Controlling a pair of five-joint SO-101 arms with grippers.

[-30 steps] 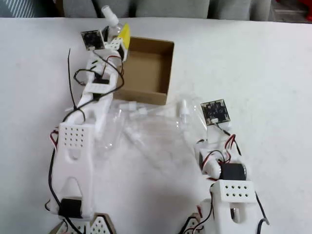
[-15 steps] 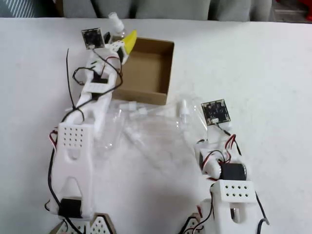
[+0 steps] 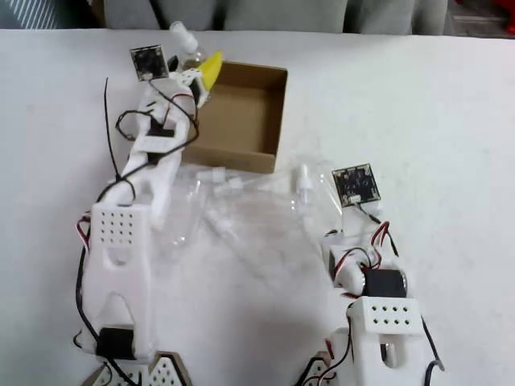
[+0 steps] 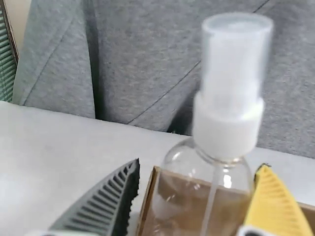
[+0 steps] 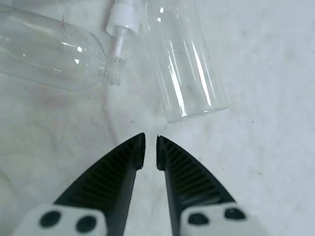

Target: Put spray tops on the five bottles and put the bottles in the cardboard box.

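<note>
Left gripper (image 4: 198,169) is open around a capped bottle (image 4: 227,118); right gripper (image 5: 150,147) is nearly closed.
The bottle is at the box (image 3: 233,158) corner. The right fingertips almost touch, holding nothing, beside two loose bottles (image 5: 189,64).

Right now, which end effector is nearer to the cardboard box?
Left. The left end effector is open around a bottle at a corner of the cardboard box. The right end effector is above loose bottles on the table, apart from the box.
</note>
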